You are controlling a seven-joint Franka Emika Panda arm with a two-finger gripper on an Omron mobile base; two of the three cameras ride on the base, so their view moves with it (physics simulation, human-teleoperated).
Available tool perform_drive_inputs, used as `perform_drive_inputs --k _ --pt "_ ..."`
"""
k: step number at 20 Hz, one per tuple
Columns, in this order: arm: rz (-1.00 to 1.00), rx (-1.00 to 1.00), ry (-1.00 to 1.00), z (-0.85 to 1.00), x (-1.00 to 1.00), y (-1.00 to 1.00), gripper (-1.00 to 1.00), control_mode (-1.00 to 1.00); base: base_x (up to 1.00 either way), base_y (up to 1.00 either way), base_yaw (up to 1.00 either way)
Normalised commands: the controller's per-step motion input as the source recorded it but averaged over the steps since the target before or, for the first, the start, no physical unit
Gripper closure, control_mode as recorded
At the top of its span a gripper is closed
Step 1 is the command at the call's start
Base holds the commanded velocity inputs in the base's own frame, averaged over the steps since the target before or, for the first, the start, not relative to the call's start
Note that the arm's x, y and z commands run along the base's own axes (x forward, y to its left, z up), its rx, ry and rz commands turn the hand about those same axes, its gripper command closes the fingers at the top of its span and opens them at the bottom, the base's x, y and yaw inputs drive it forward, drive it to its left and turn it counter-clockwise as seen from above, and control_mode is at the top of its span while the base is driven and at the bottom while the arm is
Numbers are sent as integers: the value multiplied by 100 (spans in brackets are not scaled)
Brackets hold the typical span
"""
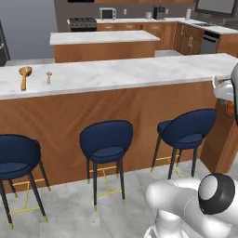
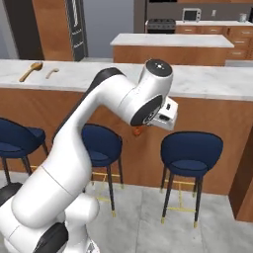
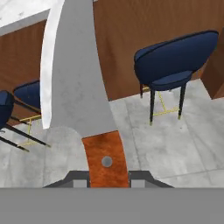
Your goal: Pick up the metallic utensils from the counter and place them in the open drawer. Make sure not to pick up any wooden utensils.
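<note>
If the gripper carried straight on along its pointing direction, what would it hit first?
The gripper, shut on the knife, points down over the floor toward the counter's wooden front. The blade tip would probably reach that front first; depth is unclear.

Wooden spoon [image 1: 24,76] lies on counter [image 1: 139,72], small utensil [image 1: 49,77] beside it.

Stools and the kitchen behind
We see three navy stools [image 1: 106,142] on a grey floor [image 1: 69,204]; far off, a marble-topped island [image 1: 104,37], stove [image 1: 82,22] and microwave [image 1: 108,13].
</note>
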Motion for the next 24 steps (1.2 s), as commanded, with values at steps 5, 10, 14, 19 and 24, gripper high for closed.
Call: perform_drive_inputs --k 5,10,14,19,24 --pt "0 0 0 0 0 0 100 100 60 -100 -8" --pt "0 0 0 0 0 0 100 100 69 -100 -13" --pt "0 0 0 0 0 0 100 100 66 -100 -16" --pt "0 0 0 0 0 0 100 100 17 -100 -23" --pt "0 0 0 0 0 0 100 100 6 -100 -23"
